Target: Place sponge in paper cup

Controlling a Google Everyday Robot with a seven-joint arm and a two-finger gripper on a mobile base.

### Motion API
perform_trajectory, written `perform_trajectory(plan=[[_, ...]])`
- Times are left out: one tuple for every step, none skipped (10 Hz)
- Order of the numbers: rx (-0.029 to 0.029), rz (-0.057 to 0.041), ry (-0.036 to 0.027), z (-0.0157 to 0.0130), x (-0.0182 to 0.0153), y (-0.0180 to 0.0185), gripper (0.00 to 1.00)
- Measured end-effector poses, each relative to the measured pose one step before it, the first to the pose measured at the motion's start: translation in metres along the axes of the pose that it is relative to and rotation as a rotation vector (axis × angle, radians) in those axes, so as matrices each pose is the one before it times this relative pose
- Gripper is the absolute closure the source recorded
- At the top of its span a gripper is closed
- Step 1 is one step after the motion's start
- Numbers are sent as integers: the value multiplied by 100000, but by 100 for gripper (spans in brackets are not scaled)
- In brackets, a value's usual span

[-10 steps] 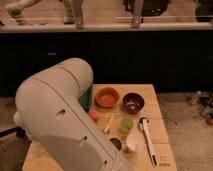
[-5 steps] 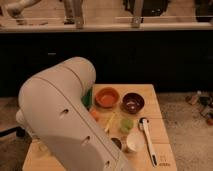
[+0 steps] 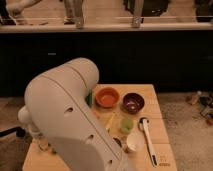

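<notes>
Camera view: looks down over the arm (image 3: 65, 117); its white housing hides the left half of the table (image 3: 161, 119).
Gripper: cannot be made out, so where it is cannot be told. Whether it is parted, closed or holding anything cannot be told either.
Paper cup: (image 3: 133, 143) upright near the front of the table, just right of the dark cup (image 3: 118, 142). Nothing shows in its mouth.
Sponge: taken to be the small green piece (image 3: 126, 124) lying on the table just behind the paper cup; identity not certain.
Progress: judged at the start. Sponge not lifted, cup not filled; the grasp, carry and drop all remain.
Neighbours: orange bowl (image 3: 107, 97) and purple bowl (image 3: 133, 102) side by side at the back. A thin yellow item (image 3: 110, 121) lies left of the sponge, and a long white utensil (image 3: 149, 141) lies right of the cup.
Open room: bare wood along the right edge, beyond the utensil. The front edge is close to the cup.
Risk (judgement): the cup is light and crowded by the dark cup and utensil, so a descent from above looks safer than a sideways approach.
</notes>
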Motion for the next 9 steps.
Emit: perform_trajectory(plan=[[-147,-2,166,-52,-87,40,80],[-46,-489,144,-66,228,23,86],[-148,-498,57,-137,231,59,87],[-88,-274,-344,-243,9,53,87],[397,-530,-1123,-227,12,-19,87],[-104,-528,-640,-220,292,95,87],[343,-553,-1282,-222,150,-35,87],[302,-474,-1723,-306,158,2,87],[-33,-435,-1388,-393,198,46,87]])
